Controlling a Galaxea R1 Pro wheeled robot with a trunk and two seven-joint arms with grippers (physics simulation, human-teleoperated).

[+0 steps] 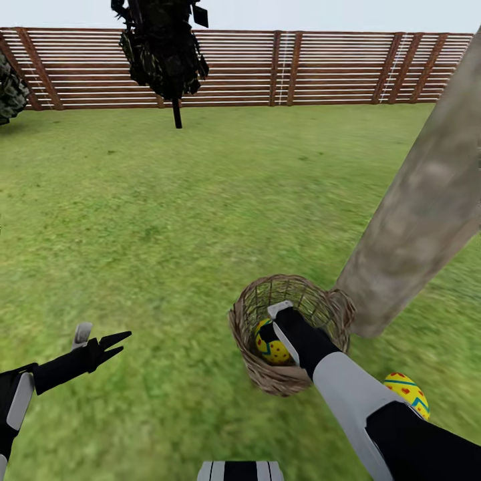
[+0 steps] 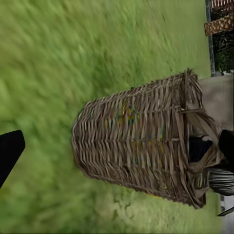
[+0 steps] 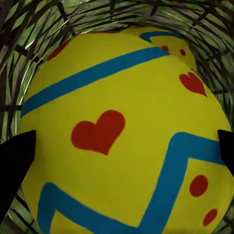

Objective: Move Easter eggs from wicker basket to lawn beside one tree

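The wicker basket (image 1: 290, 334) stands on the lawn (image 1: 200, 220) near the tree (image 1: 427, 200) at its 7 o'clock, holding two Easter eggs (image 3: 122, 136), one of which the right gripper (image 1: 284, 327), spread wide, straddles, while the left gripper (image 1: 110, 344) hangs open.

The brown wicker basket (image 1: 288, 334) stands upright on the lawn (image 1: 174, 227) near the foot of the pale tree (image 1: 427, 200), holding yellow Easter eggs (image 1: 269, 342) with red hearts and blue zigzags, while another egg (image 1: 407, 393) lies on the grass just beside it.
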